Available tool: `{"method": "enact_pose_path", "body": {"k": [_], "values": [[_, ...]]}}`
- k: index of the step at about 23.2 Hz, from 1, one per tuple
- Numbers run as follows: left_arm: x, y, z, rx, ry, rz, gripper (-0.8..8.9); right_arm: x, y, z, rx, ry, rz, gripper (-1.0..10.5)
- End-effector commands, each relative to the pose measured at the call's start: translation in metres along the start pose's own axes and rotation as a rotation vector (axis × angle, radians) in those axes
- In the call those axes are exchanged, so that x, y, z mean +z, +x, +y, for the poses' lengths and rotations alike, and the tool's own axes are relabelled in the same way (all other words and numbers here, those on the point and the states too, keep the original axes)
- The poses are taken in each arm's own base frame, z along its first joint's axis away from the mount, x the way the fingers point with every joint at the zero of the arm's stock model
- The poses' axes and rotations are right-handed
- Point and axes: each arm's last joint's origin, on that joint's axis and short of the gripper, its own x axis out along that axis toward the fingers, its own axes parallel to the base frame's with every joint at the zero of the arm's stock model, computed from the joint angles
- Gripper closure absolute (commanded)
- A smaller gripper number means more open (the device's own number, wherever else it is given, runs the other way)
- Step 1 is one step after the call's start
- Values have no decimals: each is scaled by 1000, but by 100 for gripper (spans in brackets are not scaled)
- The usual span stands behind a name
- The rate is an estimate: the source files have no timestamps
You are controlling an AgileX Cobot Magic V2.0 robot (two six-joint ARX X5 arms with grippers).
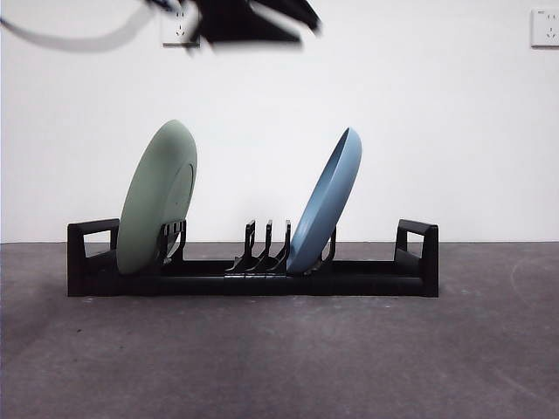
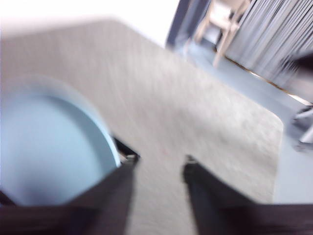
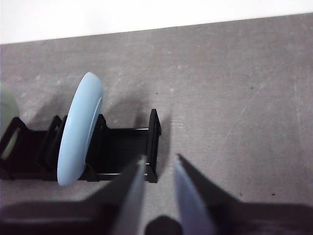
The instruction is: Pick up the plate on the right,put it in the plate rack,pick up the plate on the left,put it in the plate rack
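Green plate (image 1: 155, 202): seen left of centre in the front view, standing on edge in the left slots of the plate rack (image 1: 367, 278), leaning toward the right.
Blue plate (image 1: 326, 202): seen right of centre in the front view, standing on edge in the rack's right-hand slots, leaning right; it also shows at centre left of the right wrist view (image 3: 78, 129).
Plate rack: spread across the middle of the front view on the grey table (image 1: 279, 367), a loop handle at each end.
Left gripper (image 2: 159, 166): jaws parted by a moderate gap, nothing between them; its view is blurred, a pale blue-tinted plate (image 2: 49, 147) fills the lower left, and which plate that is cannot be told.
Right gripper (image 3: 159, 164): jaws a narrow gap apart, nothing held, above the rack's end handle.
Arm overhead (image 1: 249, 19): a dark blurred shape at the upper edge of the front view; it is the left arm.
Step in hand: both plates are judged to be racked, so the placing looks done.
Next move: only a clear retreat of the arms appears to be called for, without either plate being knocked.
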Motion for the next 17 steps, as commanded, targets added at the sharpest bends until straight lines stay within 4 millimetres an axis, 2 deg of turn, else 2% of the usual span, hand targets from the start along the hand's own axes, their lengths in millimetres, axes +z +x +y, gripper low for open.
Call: {"method": "enact_pose_path", "body": {"k": [1, 2, 5, 8, 10, 14, 17], "values": [[8, -31, -9, 174, 165, 9, 821, 0, 0, 0, 3, -48, 0, 958], [11, -42, -12, 225, 188, 11, 821, 0, 0, 0, 3, -56, 0, 958], [18, -91, -25, 395, 218, 6, 822, 0, -3, 0, 6, -79, -16, 958], [10, -124, -21, 484, 209, 6, 821, -9, -8, 0, 70, -93, -85, 958], [-9, -138, -16, 528, 179, 7, 822, -24, -10, -2, 99, -91, -140, 959], [-66, -160, -17, 577, 107, -5, 822, -73, -12, -7, 160, -89, -228, 958], [-90, -171, -23, 578, 95, -48, 822, -93, -16, -10, 176, -91, -256, 958]]}}
